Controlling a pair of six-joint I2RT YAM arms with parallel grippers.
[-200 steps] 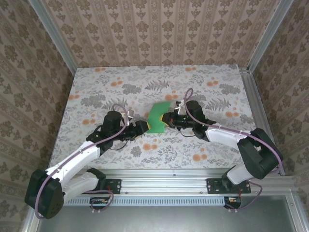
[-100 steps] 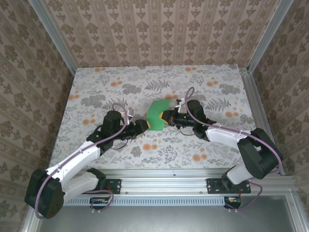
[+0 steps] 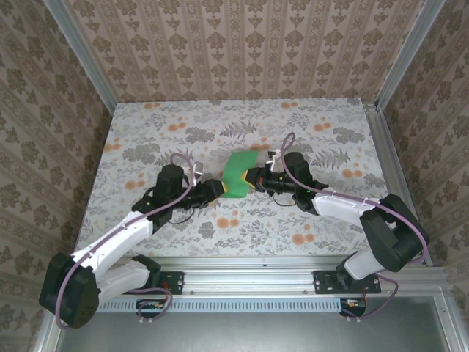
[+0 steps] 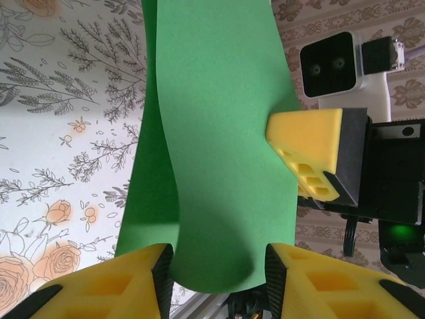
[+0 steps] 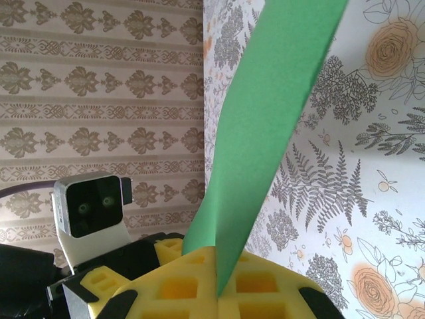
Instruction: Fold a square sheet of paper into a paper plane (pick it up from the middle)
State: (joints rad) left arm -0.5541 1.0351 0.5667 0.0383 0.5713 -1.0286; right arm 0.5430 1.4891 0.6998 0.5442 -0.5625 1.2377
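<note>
The square sheet of paper (image 3: 238,174) is bright green and hangs bowed above the table's middle, between my two grippers. My right gripper (image 3: 253,178) is shut on its right edge; in the right wrist view the sheet (image 5: 265,146) rises out of the seam between the yellow jaws (image 5: 226,272). My left gripper (image 3: 218,191) reaches the sheet from the left. In the left wrist view the curled lower end of the paper (image 4: 219,133) sits between my left gripper (image 4: 218,276)'s two spread pads, reaching from one pad to the other. No pointed paper plane shape shows.
The floral-patterned tabletop (image 3: 146,139) spreads to the left and behind the grippers. Patterned walls and aluminium rails (image 3: 388,161) enclose it. The right gripper's yellow finger (image 4: 312,146) and its wrist camera (image 4: 329,63) are close in front of the left gripper.
The left gripper's jaws have drawn closer together around the paper's lower end. The sheet has bowed up more and shifted slightly toward the back. The right gripper stays shut on it.
</note>
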